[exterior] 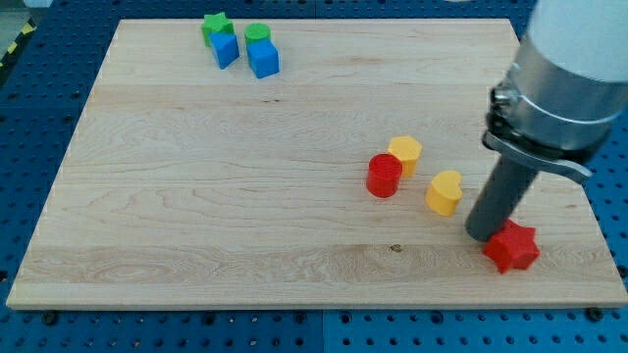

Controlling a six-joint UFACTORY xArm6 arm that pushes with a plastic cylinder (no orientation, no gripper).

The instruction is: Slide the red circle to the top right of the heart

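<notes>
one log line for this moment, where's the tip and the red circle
tip: beside red star, right of yellow heart | red circle: left of heart, touching yellow hexagon | contact with circle: none | task: not yet done

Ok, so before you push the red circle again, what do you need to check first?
1. Red circle in view and free to slide: ok.
2. Yellow heart found, just to the view's right of the circle: ok.
3. Circle already at the heart's top right: not ok, it sits to the heart's left.
4. My tip is next to the circle: not ok, it is down by the red star, on the far side of the heart.
5. Yellow hexagon clear of the circle: not ok, they look like they touch.
6. Spot at the heart's top right is free: ok.
</notes>
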